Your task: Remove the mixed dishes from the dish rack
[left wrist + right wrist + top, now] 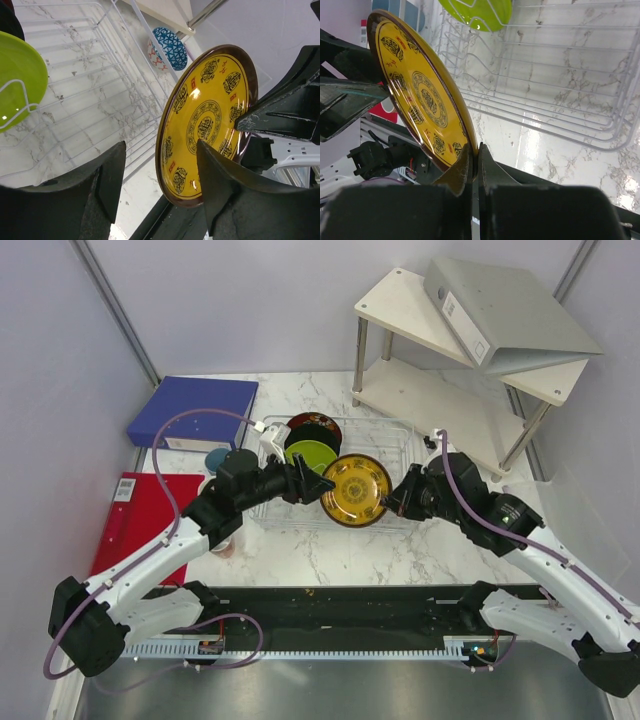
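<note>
While right gripper (474, 150) pinched the rim of the yellow plate (356, 488) | left gripper (160, 149) gaped astride the far edge | needed: firm clamp before right let go

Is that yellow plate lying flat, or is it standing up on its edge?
On edge, tilted: the right gripper pinches the yellow plate by its rim, its patterned face turned toward the top camera.
</note>
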